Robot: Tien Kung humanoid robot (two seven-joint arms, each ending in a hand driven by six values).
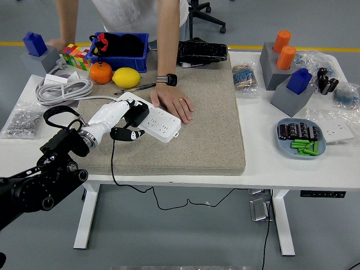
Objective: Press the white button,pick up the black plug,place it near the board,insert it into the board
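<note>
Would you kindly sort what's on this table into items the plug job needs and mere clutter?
Needed: black plug in the left hand; white power strip board, steadied by a person's hand.

Clutter: orange, yellow lemon, blue tray, grey cable coil.

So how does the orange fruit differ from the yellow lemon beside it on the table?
The round orange fruit is deep orange and nearly spherical; the yellow lemon is pale yellow, oval and lies lengthwise. The orange fruit sits further left, the lemon nearer the person's hand. Both rest in front of the blue bin.

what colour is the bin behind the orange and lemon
Blue, a blue bin with black contents, seen in the head view.
</note>
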